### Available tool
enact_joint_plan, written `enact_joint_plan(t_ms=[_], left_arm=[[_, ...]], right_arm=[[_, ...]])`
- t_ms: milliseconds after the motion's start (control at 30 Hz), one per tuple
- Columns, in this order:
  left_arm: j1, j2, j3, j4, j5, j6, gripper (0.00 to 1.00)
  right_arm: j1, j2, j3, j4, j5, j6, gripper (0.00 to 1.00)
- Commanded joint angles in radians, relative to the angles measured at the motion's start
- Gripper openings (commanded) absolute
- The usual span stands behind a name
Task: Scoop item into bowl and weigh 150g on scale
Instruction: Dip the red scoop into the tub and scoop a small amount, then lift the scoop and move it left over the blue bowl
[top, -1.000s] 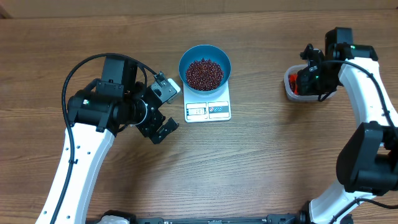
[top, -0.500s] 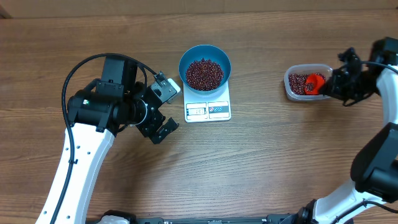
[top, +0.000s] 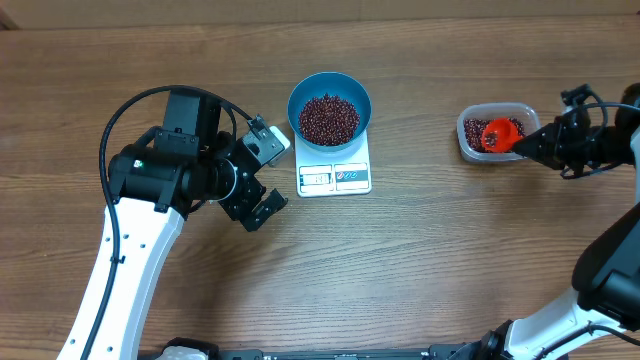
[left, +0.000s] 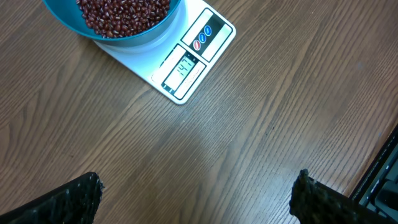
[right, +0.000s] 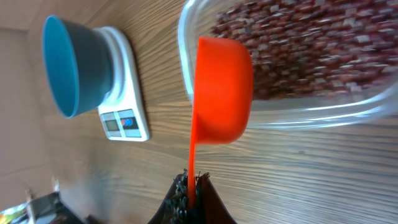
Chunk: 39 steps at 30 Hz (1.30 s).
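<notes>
Wooden table (top: 420, 250) carries the scale (top: 335, 176) under the bowl (top: 294, 108) of beans (top: 329, 118); display digits are hard to read. Right gripper (top: 525, 145) is clamped on the orange scoop (top: 497, 133) handle, over the tub (top: 468, 150). Left gripper (top: 272, 175) is spread wide and holds nothing.

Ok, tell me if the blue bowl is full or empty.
Partly full: the blue bowl on the scale holds a heap of red-brown beans, blue wall showing above.

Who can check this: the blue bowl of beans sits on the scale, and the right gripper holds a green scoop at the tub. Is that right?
No. The scoop is orange, not green, as the right wrist view shows. Otherwise yes: the blue bowl of beans sits on the scale, and the right gripper holds the scoop at the tub.
</notes>
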Motion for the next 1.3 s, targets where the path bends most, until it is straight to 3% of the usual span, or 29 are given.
enact_joint_plan(t_ms=[0, 300, 667, 967, 1267], left_arm=[[0.005, -0.015, -0.003, 0.003, -0.001, -0.006, 0.99], [0.005, -0.015, -0.003, 0.003, -0.001, -0.006, 1.00], [0.005, -0.015, -0.003, 0.003, -0.001, -0.006, 1.00], [0.005, -0.015, -0.003, 0.003, -0.001, -0.006, 1.00], [0.005, -0.015, -0.003, 0.003, -0.001, -0.006, 1.00]], right_arm=[[0.052, -0.032, 0.054, -0.008, -0.056, -0.021, 0.04], [0.311, -0.113, 0.174, 0.015, -0.045, -0.020, 0.04], [0.660, -0.120, 0.185, 0.163, 0.159, -0.013, 0.04], [0.789, -0.120, 0.185, 0.306, 0.378, -0.013, 0.04], [0.820, -0.108, 0.178, 0.398, 0.416, -0.012, 0.04]])
